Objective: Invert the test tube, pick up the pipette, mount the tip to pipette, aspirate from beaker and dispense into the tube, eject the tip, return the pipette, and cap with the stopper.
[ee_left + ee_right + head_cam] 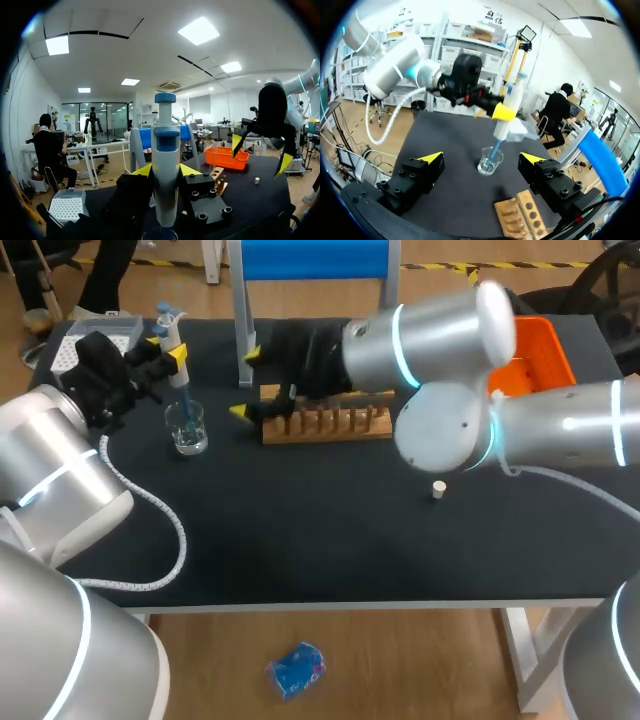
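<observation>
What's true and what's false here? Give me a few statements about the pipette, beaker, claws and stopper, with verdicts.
1. The left claw is shut on the pipette. True.
2. The pipette's tip dips into the beaker. True.
3. The right claw grips a test tube. False: it is open and empty, by the wooden rack.
4. The stopper lies in the beaker. False: it stands on the table, apart from the rack.

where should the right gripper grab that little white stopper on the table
Grip the stopper by its round sides, coming from straight above: it stands upright and alone on the table, with bare surface all around, so a top-down pinch likely suits it.
</observation>
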{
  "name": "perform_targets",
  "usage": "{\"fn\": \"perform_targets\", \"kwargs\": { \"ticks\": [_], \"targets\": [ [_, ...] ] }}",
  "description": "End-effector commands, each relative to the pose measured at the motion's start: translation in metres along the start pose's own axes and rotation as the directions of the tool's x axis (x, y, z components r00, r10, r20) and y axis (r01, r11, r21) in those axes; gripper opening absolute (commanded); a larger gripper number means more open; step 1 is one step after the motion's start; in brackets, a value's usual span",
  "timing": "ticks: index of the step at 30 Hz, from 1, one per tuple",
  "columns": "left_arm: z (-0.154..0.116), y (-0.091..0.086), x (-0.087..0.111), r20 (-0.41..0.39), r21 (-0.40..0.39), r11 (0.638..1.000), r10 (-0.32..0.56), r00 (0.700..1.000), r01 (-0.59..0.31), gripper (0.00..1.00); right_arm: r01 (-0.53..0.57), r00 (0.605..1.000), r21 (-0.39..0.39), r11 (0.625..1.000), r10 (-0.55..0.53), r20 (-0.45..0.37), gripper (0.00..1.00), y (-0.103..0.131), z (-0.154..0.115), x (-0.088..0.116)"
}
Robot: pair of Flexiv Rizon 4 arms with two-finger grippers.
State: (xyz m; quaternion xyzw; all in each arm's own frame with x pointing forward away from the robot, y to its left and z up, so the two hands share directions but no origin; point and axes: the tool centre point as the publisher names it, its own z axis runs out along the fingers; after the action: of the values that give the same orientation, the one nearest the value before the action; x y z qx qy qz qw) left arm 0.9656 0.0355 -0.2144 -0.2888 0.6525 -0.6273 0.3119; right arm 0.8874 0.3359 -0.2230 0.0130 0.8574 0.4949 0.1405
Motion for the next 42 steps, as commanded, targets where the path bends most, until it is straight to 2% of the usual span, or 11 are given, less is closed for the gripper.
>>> {"fn": "perform_targets", "kwargs": {
  "ticks": [1, 7, 15, 25, 32, 42],
  "targets": [
    [0.001, 0.000, 0.002, 0.008, 0.003, 1.000, 0.001, 1.000, -0.001, 0.00, -0.007, 0.953, -0.040, 0.999, -0.005, -0.304, 1.00, 0.005, -0.044, -0.009],
    [0.001, 0.000, 0.002, 0.008, 0.003, 1.000, 0.001, 1.000, -0.001, 0.00, -0.023, 0.915, -0.069, 0.997, -0.007, -0.403, 1.00, 0.019, -0.046, -0.022],
    [0.001, 0.000, 0.002, 0.008, 0.003, 1.000, 0.001, 1.000, -0.001, 0.00, 0.009, 0.897, -0.081, 0.997, -0.043, -0.440, 1.00, 0.047, -0.050, -0.040],
    [0.001, 0.000, 0.002, 0.008, 0.003, 1.000, 0.001, 1.000, -0.001, 0.00, 0.008, 0.882, -0.101, 0.995, -0.055, -0.468, 1.00, 0.072, -0.043, -0.056],
    [0.001, 0.000, 0.002, 0.008, 0.003, 1.000, 0.001, 1.000, -0.001, 0.00, 0.021, 0.886, -0.126, 0.992, -0.077, -0.458, 1.00, 0.096, -0.030, -0.065],
    [0.001, 0.000, 0.002, 0.008, 0.003, 1.000, 0.001, 1.000, -0.001, 0.00, 0.021, 0.886, -0.126, 0.992, -0.077, -0.458, 1.00, 0.096, -0.030, -0.065]
  ]
}}
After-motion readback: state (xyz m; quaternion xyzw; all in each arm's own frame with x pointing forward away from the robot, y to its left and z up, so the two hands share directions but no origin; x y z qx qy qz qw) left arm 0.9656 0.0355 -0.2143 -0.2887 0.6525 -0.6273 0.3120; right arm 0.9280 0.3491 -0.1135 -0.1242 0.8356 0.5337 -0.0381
